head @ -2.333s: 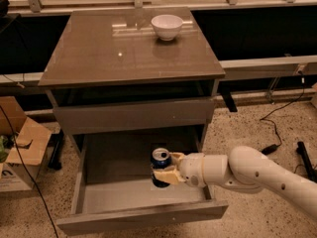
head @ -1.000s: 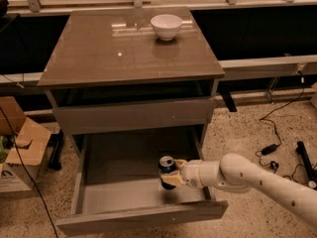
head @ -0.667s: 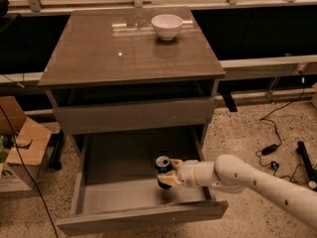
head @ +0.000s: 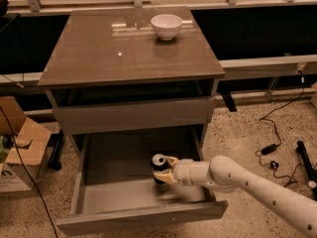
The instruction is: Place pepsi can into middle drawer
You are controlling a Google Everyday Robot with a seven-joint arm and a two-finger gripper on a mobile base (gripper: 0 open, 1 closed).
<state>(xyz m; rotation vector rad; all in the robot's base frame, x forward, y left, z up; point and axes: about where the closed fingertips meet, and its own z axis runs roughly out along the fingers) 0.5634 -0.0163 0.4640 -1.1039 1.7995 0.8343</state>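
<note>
The pepsi can (head: 158,166), dark with a silver top, stands upright inside the open middle drawer (head: 124,195), right of the drawer's centre. My gripper (head: 165,171) reaches in from the right on a white arm and is starting to open at the can, its yellowish fingers (head: 170,177) wrapped around the can's right side. The can's base is at or just above the drawer floor; I cannot tell if it touches. The drawer is pulled far out of the grey-brown cabinet, under a closed plain drawer front (head: 133,114).
A white bowl (head: 166,26) sits at the back of the cabinet top (head: 114,48). A cardboard box (head: 17,143) stands on the floor to the left. Black cables (head: 277,148) lie on the floor to the right.
The gripper and can have shifted slightly left and a little lower inside the drawer. The grip is starting to open around the can.
</note>
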